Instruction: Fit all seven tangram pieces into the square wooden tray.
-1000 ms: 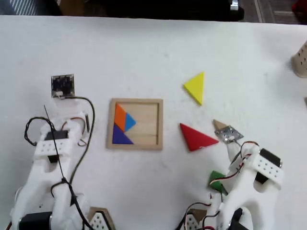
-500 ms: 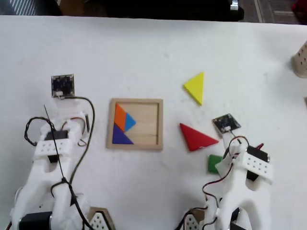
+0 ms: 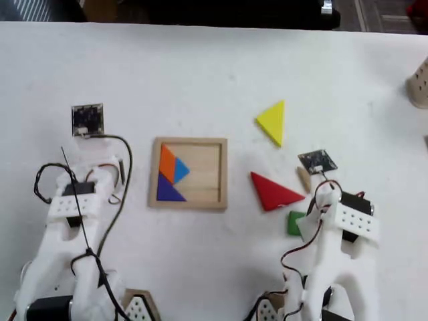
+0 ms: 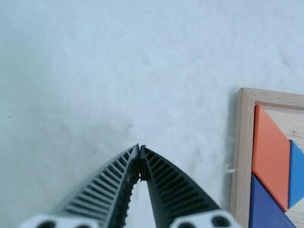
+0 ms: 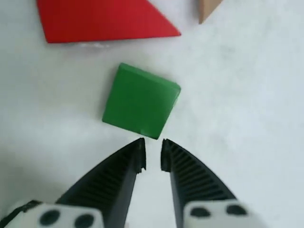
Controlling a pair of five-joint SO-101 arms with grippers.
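The square wooden tray [image 3: 190,200] lies mid-table and holds an orange, a light blue and a dark blue piece [image 3: 168,189] along its left side. The tray's corner [image 4: 243,142] lies off to the side of my left gripper [image 4: 139,164], which is shut over bare table. A yellow triangle [image 3: 273,120], a red triangle [image 3: 271,190], a tan piece [image 3: 304,179] and a green square [image 3: 295,223] lie right of the tray. My right gripper [image 5: 152,153] hovers just short of the green square [image 5: 141,100], narrowly open and holding nothing.
The red triangle [image 5: 102,20] and the tan piece [image 5: 208,9] lie just beyond the green square. A pale perforated object [image 3: 419,83] stands at the right edge of the table. The left arm [image 3: 73,200] sits left of the tray.
The right arm has shifted away from the table's front edge. The green square now lies farther from that edge, close to the red triangle. The left arm has not moved.
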